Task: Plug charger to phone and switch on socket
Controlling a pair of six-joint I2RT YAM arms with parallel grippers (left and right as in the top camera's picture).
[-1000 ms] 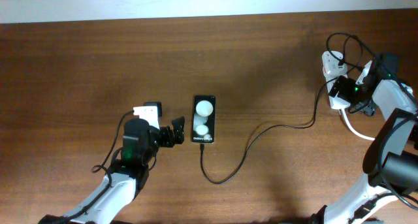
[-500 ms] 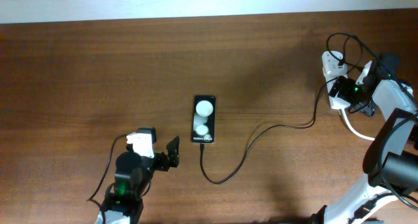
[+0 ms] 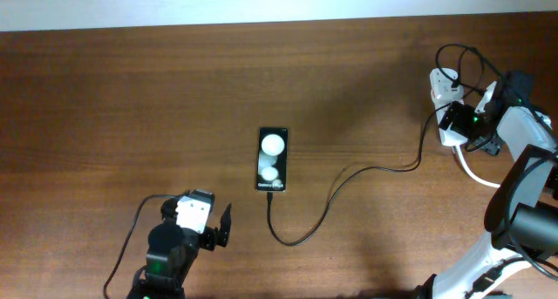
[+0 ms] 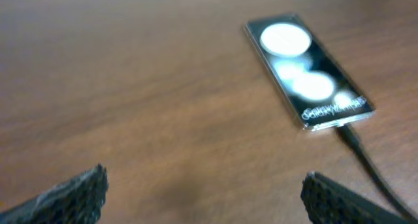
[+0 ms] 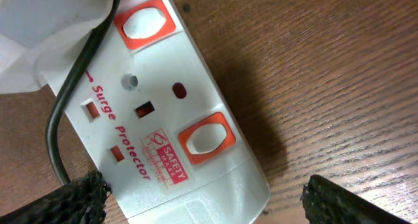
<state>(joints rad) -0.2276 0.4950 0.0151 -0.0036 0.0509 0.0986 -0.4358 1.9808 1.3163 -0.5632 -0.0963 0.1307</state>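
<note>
Overhead: left pincer (image 3: 221,229), open, retreated from phone (image 3: 272,159); right pincer (image 5: 206,199) open over socket (image 5: 157,74).

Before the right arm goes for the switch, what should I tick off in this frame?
1. Charger tip meets the phone at its bottom edge: ok, looks seated, though blurred.
2. Left gripper open, empty, apart from the phone: ok.
3. Right gripper open above the socket: ok.
4. Switches uncovered: ok.
5. Switch on or off: cannot tell.
</note>
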